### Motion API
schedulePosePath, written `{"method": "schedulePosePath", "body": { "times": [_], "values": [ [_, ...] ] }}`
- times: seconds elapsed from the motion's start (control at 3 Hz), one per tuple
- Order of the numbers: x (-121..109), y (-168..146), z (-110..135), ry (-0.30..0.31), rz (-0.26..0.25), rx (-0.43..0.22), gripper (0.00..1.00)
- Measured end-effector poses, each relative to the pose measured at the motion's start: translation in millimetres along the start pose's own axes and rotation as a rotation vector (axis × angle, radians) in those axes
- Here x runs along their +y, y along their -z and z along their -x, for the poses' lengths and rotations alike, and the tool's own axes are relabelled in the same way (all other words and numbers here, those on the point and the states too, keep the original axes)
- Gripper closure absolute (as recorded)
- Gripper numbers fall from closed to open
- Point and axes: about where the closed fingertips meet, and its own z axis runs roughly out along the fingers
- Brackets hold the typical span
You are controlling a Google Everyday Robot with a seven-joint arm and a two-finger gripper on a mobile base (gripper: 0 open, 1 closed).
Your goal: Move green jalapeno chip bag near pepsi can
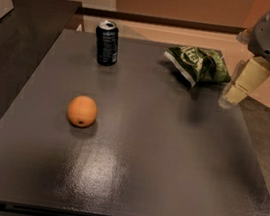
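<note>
Gripper (231,96) hangs at the right edge of the dark table (164,185), just right of and slightly nearer than the green jalapeno chip bag (198,64); can't tell whether it's open or closed, nothing held. Bag lies flat at far right of the table. Pepsi can (107,42) stands upright at far left-centre, well apart from the bag. Orange ball (82,110) sits nearer, left of centre.

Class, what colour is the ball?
The ball is orange, camera view; the gripper hovers beside the chip bag.
</note>
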Motion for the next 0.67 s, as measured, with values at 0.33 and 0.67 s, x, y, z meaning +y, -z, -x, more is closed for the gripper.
{"method": "schedulePosePath", "body": {
  "times": [0.33,0.67],
  "values": [
    [-34.6,-24.6,4.2,-0.033,-0.028,-0.032,0.00],
    [-65.7,-47.9,-1.0,-0.086,-0.056,-0.051,0.00]
  ]
}}
